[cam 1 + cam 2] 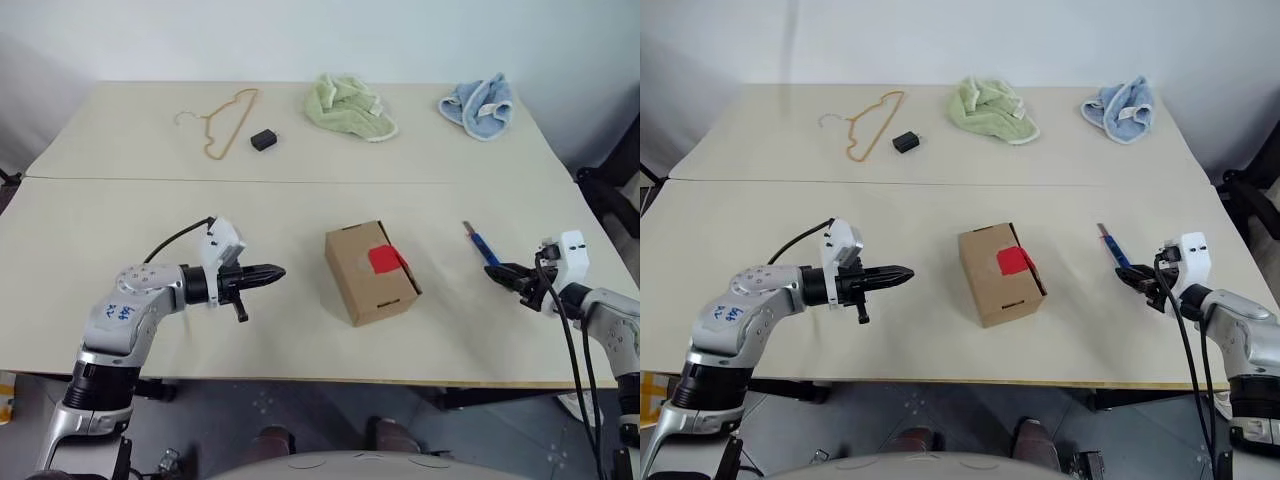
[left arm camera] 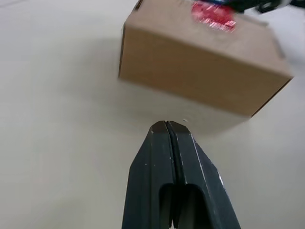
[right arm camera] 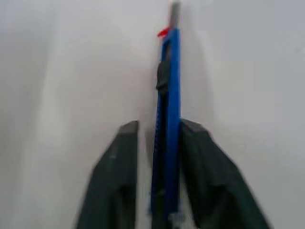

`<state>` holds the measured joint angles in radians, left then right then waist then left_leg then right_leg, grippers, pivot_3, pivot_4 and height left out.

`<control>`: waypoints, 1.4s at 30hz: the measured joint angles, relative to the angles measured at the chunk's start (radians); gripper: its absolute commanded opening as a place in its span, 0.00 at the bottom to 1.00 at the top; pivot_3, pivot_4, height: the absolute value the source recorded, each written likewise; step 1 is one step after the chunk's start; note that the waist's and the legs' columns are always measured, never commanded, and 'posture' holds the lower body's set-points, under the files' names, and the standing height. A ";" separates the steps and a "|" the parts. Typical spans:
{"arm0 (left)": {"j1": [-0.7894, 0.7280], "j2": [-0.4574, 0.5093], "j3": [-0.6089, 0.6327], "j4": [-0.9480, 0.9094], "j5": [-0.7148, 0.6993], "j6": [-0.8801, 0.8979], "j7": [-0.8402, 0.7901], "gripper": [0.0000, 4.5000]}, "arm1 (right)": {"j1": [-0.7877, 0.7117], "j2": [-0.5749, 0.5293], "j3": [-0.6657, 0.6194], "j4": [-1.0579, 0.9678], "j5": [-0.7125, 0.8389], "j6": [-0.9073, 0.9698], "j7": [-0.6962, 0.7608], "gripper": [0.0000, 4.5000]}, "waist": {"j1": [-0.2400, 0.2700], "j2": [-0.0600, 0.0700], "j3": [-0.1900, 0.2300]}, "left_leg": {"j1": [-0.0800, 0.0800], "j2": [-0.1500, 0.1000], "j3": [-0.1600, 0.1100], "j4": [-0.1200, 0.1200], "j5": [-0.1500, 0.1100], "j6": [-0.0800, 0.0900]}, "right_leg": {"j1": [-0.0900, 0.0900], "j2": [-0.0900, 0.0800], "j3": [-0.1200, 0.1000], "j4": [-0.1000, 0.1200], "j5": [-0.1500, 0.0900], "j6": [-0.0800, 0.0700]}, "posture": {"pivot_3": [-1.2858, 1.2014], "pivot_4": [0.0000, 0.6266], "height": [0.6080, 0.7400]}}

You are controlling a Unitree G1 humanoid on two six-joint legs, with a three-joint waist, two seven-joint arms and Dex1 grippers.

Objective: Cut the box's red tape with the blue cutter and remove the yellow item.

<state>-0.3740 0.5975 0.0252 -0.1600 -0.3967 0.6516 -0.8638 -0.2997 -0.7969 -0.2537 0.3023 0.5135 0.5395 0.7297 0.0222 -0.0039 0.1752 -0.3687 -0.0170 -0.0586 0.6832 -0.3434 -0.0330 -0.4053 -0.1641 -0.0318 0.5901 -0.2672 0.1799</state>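
2 pincers flank your box (image 1: 371,272), red tape (image 1: 384,260) already cut on top.
Your left gripper (image 1: 277,272), fully closed and empty, points at it; the blue cutter (image 3: 167,119) lies between your right gripper's (image 3: 157,131) loosened fingers.

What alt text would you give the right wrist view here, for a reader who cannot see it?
The blue cutter lies lengthwise on the pale table between the two black fingers of the right gripper, which stand slightly apart with a gap on one side. A small red scrap sits near the cutter's far tip.
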 measured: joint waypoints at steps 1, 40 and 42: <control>0.010 -0.007 0.003 -0.009 0.001 -0.001 0.019 0.00 | 0.011 -0.001 -0.008 -0.004 -0.006 -0.018 0.007 0.60 | 0.002 0.000 0.000 | 0.000 0.000 0.000 0.000 0.000 0.000 | 0.000 0.000 0.000 0.000 0.000 0.000 | 0.52 0.24 1.00; 0.074 -0.066 -0.123 -0.197 0.050 0.213 0.213 0.00 | -0.073 0.213 0.479 -0.687 -0.174 0.358 -0.052 0.01 | -0.010 0.000 0.000 | -0.001 0.000 0.001 -0.002 0.000 0.000 | -0.004 0.001 0.004 0.001 0.000 0.000 | 0.52 0.24 1.00; 0.087 -0.063 -0.124 -0.221 0.039 0.236 0.207 0.00 | -0.085 0.214 0.479 -0.676 -0.182 0.356 -0.056 0.01 | -0.007 0.000 0.000 | -0.001 0.000 0.001 -0.002 0.000 0.000 | -0.004 0.001 0.004 0.001 0.000 0.000 | 0.52 0.24 1.00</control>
<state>-0.2868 0.5347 -0.0987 -0.3812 -0.3580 0.8874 -0.6566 -0.3844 -0.5830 0.2256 -0.3737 0.3316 0.8959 0.6734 0.0149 -0.0044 0.1754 -0.3699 -0.0174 -0.0573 0.6817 -0.3434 -0.0327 -0.4096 -0.1633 -0.0274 0.5908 -0.2671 0.1795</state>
